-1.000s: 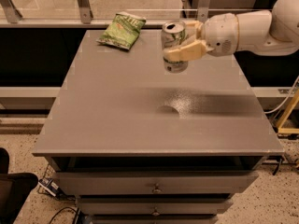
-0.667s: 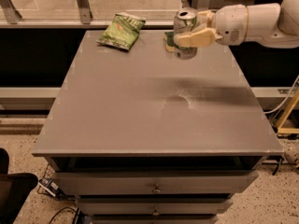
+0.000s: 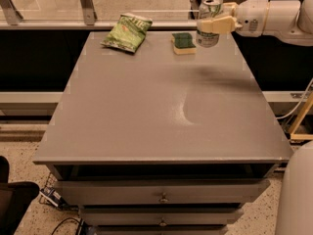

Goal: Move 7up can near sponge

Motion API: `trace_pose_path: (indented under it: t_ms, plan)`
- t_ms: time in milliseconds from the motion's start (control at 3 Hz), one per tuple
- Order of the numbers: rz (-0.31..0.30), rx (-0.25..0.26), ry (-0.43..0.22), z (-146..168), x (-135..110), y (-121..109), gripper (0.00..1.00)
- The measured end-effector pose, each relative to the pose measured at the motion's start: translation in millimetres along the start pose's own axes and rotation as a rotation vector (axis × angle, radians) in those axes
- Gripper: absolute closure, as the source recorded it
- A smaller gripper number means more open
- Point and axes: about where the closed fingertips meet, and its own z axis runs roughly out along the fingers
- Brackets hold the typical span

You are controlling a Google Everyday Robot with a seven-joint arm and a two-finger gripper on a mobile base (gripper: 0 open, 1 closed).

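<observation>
The 7up can (image 3: 209, 10) is a silver can with a pull-tab top, held upright at the far right of the grey table (image 3: 161, 106). My gripper (image 3: 213, 25) comes in from the right on a white arm and is shut on the can around its middle. The can's base is well above the table top. The sponge (image 3: 183, 42), dark green over pale yellow, lies flat just left of the can, a small gap apart.
A green crinkled chip bag (image 3: 128, 31) lies at the table's far left. Drawers (image 3: 161, 192) sit below the front edge. A glass railing runs behind the table. A wooden frame and cable stand at the right.
My gripper carried the can back and to the right, from above the sponge's spot to the table's far right edge. The sponge, hidden before, now shows left of the can.
</observation>
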Motion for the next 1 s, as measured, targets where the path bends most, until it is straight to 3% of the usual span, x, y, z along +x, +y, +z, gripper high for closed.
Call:
trace_pose_path:
  t_ms: [667,1000]
  plan:
    - [0.048,0.137,0.058,-6.2,29.4,-45.6,1.00]
    - [0.091,0.183,0.030,3.1,51.2,-55.6,1.00]
